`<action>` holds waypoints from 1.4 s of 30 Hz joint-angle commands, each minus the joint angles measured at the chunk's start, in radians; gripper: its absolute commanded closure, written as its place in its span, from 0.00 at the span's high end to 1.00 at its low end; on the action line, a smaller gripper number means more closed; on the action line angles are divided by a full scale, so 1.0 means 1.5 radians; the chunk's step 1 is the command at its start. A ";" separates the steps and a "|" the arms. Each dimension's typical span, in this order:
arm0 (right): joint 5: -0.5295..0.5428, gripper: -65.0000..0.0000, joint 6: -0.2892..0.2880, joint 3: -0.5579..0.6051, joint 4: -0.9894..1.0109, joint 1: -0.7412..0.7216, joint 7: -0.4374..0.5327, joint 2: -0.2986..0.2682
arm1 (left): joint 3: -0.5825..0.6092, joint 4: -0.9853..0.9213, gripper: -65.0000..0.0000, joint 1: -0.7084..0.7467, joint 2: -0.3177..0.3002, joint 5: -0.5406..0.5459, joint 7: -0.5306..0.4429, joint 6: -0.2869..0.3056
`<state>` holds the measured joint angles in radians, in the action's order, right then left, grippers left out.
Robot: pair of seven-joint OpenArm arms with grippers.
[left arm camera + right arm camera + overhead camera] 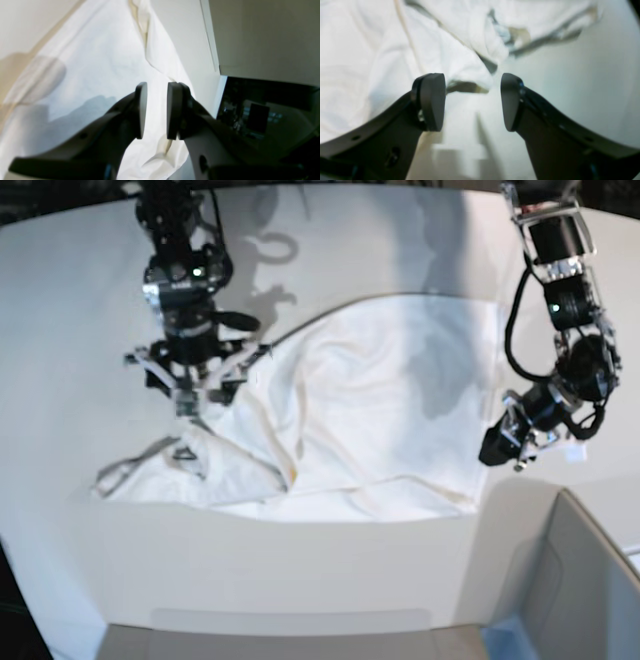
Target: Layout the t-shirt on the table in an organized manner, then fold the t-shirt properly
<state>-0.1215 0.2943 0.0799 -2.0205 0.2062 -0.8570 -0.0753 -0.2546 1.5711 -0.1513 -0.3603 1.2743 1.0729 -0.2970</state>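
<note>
Right tool [473, 101] part-open, empty, above bunched shirt [370, 410] sleeve near desk [60, 320] side edge; left tool [155, 111] part-open, empty.

t-shirt [370, 50] blurred and cut off in right wrist view, print unseen

Left tool [155, 111], pads apart and empty, above rumpled white t-shirt [100, 62] on table [190, 45].
</note>
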 commanded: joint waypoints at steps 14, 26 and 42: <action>0.713 0.54 -0.186 -0.323 0.225 -0.015 0.081 -0.038 | -0.002 0.013 0.23 -0.010 0.006 0.018 0.016 -0.005; 0.710 0.53 -0.188 -0.262 0.371 -0.126 0.081 -0.019 | -0.002 0.013 0.23 -0.010 0.006 0.018 0.016 -0.005; 0.667 0.00 -0.185 -0.235 0.383 -0.161 0.081 -0.020 | -0.002 0.012 0.23 -0.014 0.006 0.017 0.012 -0.005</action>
<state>0.8600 0.0292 -0.2699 -1.4277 -0.0158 -0.7525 -0.0967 -0.2531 1.5715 -0.1520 -0.3355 1.2724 1.0729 -0.2981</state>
